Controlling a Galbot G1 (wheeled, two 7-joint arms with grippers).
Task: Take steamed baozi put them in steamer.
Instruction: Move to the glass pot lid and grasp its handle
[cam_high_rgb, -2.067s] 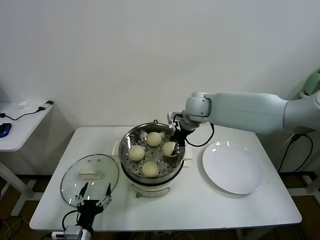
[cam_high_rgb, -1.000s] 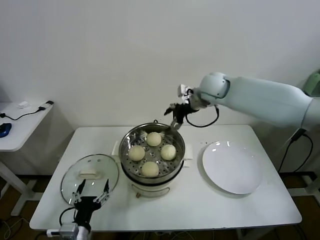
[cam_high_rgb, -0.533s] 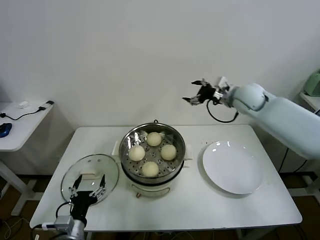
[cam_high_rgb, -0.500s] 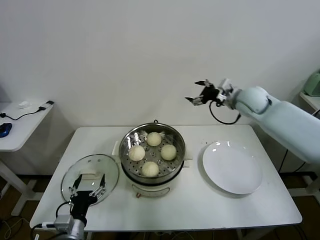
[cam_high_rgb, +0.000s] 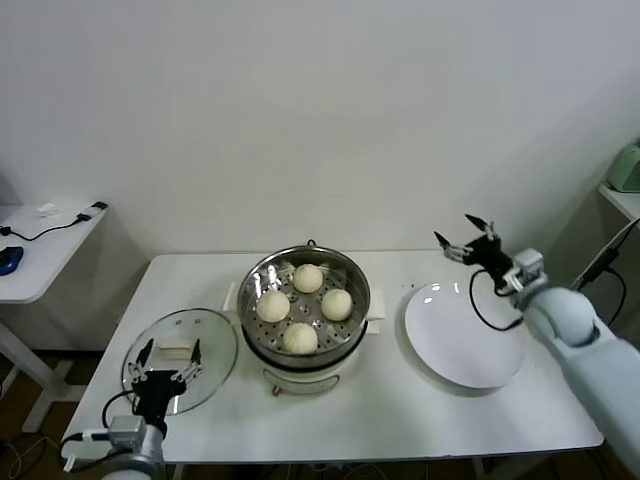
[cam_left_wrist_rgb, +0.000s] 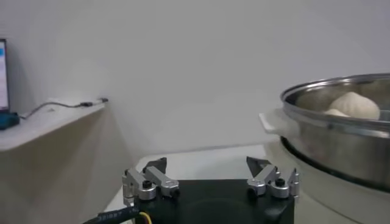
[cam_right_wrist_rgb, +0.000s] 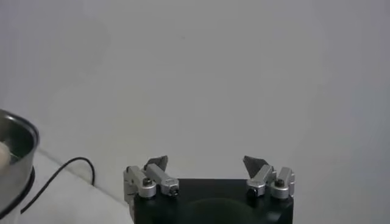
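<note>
The right gripper (cam_high_rgb: 467, 236), wide open and empty, has been withdrawn to the frame's right above the flat white plate (cam_high_rgb: 464, 334). All four cream-white baozi (cam_high_rgb: 336, 303) lie in the shiny steel steamer (cam_high_rgb: 304, 304) at centre; loading appears complete. The left gripper (cam_high_rgb: 164, 352), open and empty, is parked lower left.

— What colour are the steamed baozi (cam_high_rgb: 304, 306)?

— Creamy white, all four, plain and smooth

— And the steamer (cam_high_rgb: 352, 322)?

— Shiny silver, with little round holes dotted over its tray. Its base is cream

— What about the table (cam_high_rgb: 400, 410)?

— White. The plate (cam_high_rgb: 465, 350) near its right edge is white too

— And the lid (cam_high_rgb: 220, 340) by the left edge?

— See-through glass, a silver rim, a white handle

— The left gripper (cam_high_rgb: 162, 362) and right gripper (cam_high_rgb: 466, 238)?

— Black and silver
</note>
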